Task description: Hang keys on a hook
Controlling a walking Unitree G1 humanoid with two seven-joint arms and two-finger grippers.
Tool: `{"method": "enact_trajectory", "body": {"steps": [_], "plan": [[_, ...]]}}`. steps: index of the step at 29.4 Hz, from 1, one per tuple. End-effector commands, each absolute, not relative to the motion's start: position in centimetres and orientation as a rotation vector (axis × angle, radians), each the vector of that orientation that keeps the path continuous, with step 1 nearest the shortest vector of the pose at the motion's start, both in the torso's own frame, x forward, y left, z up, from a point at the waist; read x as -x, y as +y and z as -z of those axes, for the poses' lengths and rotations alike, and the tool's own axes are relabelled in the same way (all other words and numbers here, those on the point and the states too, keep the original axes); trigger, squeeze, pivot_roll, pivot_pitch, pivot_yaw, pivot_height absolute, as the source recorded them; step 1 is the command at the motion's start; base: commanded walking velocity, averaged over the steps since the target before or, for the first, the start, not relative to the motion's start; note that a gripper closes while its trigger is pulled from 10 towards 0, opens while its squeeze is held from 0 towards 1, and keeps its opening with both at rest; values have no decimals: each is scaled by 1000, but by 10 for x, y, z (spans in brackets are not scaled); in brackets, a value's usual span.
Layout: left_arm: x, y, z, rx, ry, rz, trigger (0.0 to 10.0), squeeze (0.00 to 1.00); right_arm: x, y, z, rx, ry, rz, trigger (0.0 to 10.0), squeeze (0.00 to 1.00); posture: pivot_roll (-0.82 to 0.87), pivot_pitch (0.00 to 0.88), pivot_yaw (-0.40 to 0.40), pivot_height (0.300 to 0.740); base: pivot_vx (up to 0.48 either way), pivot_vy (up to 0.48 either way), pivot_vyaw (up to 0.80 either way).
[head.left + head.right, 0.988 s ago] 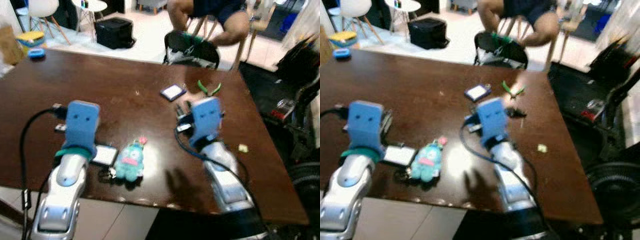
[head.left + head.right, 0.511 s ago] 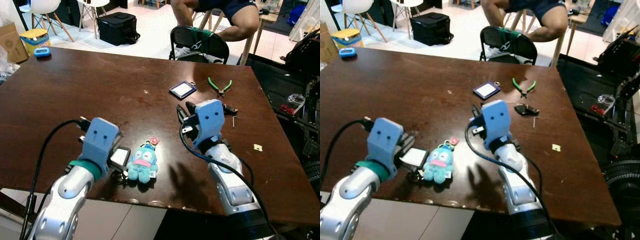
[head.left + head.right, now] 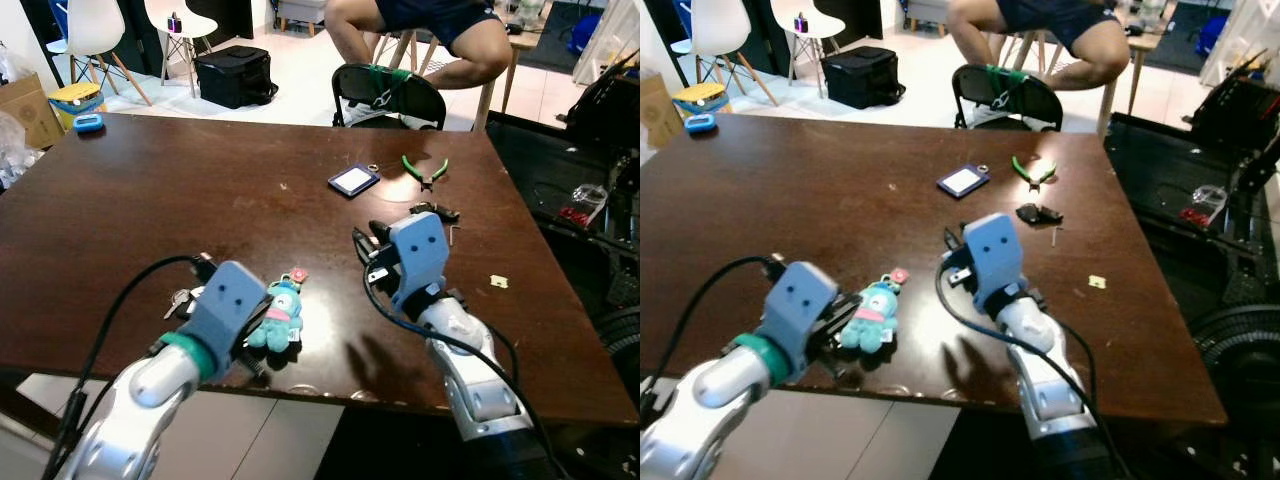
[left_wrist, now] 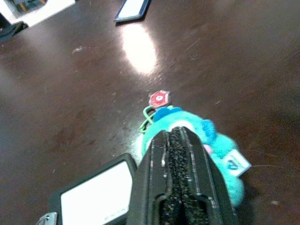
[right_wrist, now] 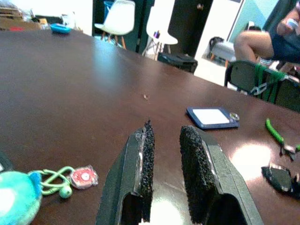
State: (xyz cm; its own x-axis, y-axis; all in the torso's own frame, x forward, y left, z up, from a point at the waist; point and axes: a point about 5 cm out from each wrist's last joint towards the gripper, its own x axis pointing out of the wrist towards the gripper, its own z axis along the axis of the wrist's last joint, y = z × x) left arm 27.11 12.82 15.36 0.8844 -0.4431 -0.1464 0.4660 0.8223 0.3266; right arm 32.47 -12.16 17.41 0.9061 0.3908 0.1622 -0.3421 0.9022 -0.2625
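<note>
The left gripper (image 4: 180,176), fingers pressed together, is hovering over the teal plush keychain (image 3: 277,318) lying lower centre on the table (image 3: 150,190), risking nudging it away; the right gripper (image 5: 166,161) is idling slightly parted.

The table (image 3: 200,180) is dark wood, polished enough that glare is thrown back. The teal keychain toy (image 3: 277,318) looks like soft fuzzy plush. Rough, grainy black pads are seen on the right pincer (image 5: 165,159), set in smooth matt plastic.
</note>
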Motion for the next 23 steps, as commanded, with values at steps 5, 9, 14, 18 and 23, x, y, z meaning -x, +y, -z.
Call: {"method": "enact_trajectory", "body": {"steps": [5,9,14,18,23], "plan": [[-291,123,-144,-391,118,473,10000,1000,-331,-133,-171,255,-198,-339,10000,0,-101,56,109,740,0,0,0],[-305,111,-148,-381,126,527,10000,1000,-333,-141,-170,268,-187,-318,10000,0,-101,54,107,740,0,0,0],[-308,104,-151,-360,151,582,10000,1000,-334,-144,-170,273,-182,-311,10000,0,-100,53,107,740,0,0,0],[-308,102,-149,-339,178,608,10000,1000,-334,-145,-170,273,-182,-310,10000,0,-100,53,107,740,0,0,0],[-307,104,-145,-205,249,645,10000,1000,-333,-145,-170,260,-186,-309,10000,0,-96,55,111,740,0,0,0]]}}
